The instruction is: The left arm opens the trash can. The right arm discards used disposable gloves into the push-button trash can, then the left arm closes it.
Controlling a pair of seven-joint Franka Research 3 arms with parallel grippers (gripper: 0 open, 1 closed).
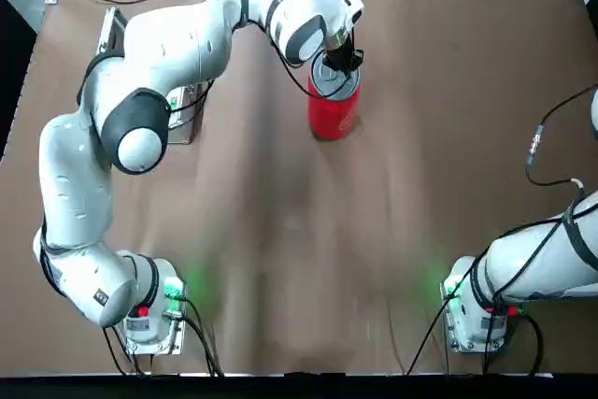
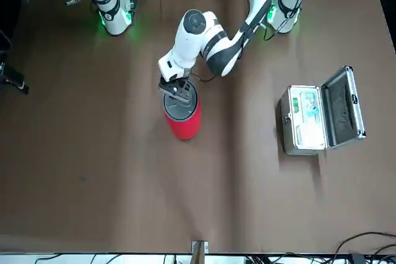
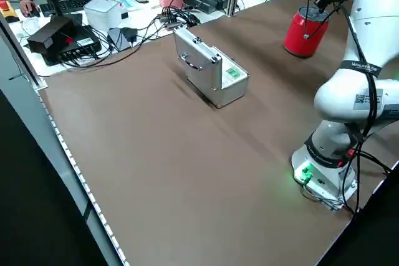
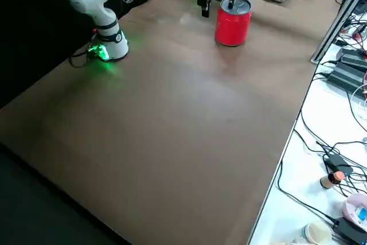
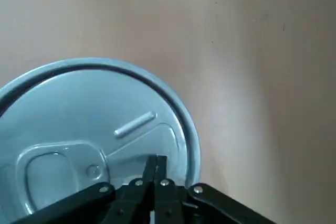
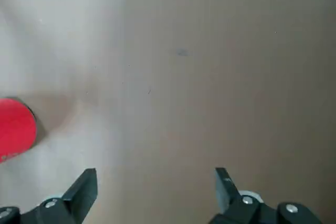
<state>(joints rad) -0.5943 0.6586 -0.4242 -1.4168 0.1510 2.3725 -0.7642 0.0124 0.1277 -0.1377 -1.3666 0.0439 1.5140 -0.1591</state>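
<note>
Trash can [image 1: 333, 107], standing near the desk's far edge with lid down, seemed rigid but light and tippable, so the left gripper [image 5: 155, 165], fingers pressed together and empty, should press its lid button squarely, while the right gripper [image 6: 156, 184] waited open, empty.

The way to the small red cylindrical trash can [image 1: 334, 111] from above is blocked for you: the left arm's dark pincer [image 2: 177, 88] stands on its round silver-grey lid [image 5: 100, 129] with fingers pressed together, and the white left arm [image 1: 168, 53] reaches over the far left part of the brown table [image 1: 299, 259]. An open silver rectangular case [image 2: 315, 115] also stands there. The middle and the right side of the table lie free. The right pincer [image 6: 155, 190], fingers spread, hangs over bare table.
</note>
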